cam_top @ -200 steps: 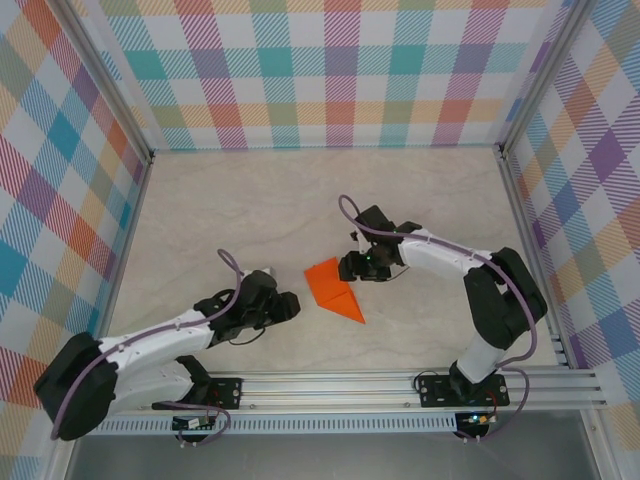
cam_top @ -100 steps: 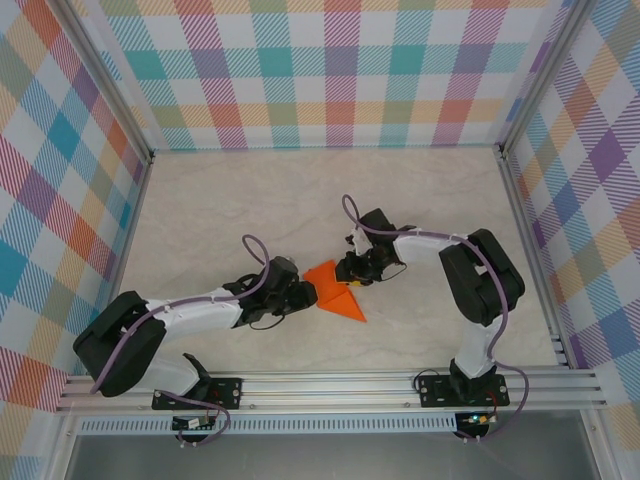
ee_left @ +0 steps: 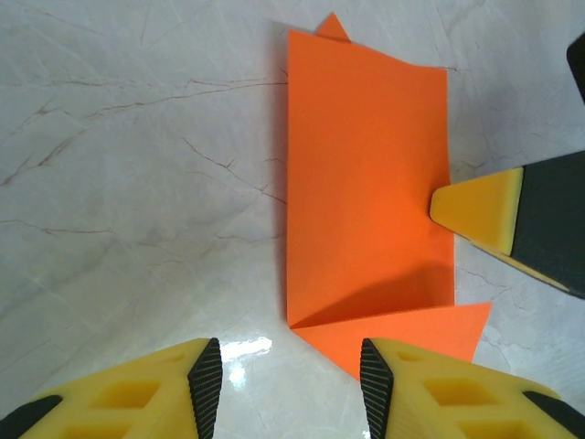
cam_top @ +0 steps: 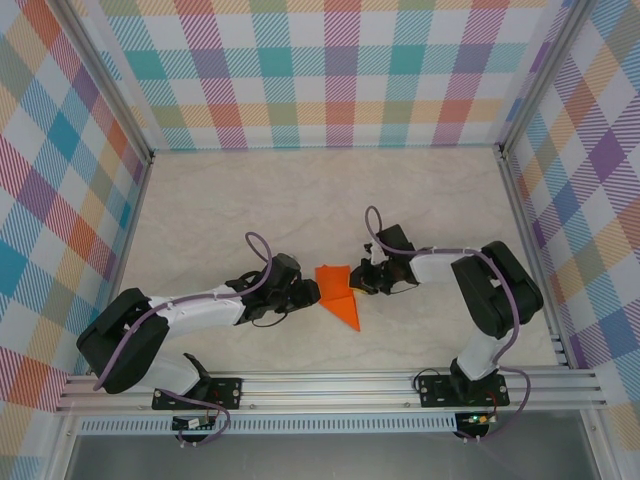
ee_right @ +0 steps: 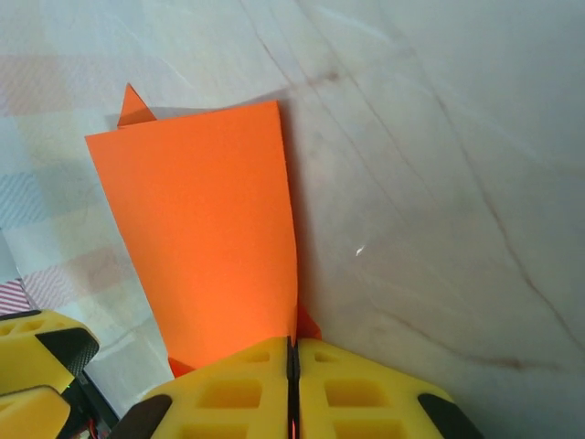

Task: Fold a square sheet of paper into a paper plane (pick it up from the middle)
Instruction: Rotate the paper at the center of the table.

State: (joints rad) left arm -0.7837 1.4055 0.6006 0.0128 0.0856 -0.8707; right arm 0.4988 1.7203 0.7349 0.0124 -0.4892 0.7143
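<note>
The orange square sheet of paper [cam_top: 336, 291] lies folded on the marble table: a flat rectangular flap [ee_left: 366, 174] over a pointed triangle, part-way to a paper plane shape. My right gripper [cam_top: 359, 283] is shut on the sheet's right edge; in the right wrist view the jaws [ee_right: 292, 344] meet with the orange edge [ee_right: 206, 229] pinched between them. My left gripper [cam_top: 313, 293] stands open just left of the sheet, low over the table, its fingertips [ee_left: 205, 370] straddling the near corner without touching it. The right fingertip [ee_left: 475, 208] rests on the flap.
The pale marble tabletop [cam_top: 250, 210] stretches free behind and beside the arms. Checked walls [cam_top: 330, 70] close off the back and both sides. An aluminium rail [cam_top: 350, 385] runs along the near edge by the arm bases.
My left gripper has come in from the left up to the sheet's edge. My right gripper has shut on the right edge, and the sheet now looks narrower, folded over.
</note>
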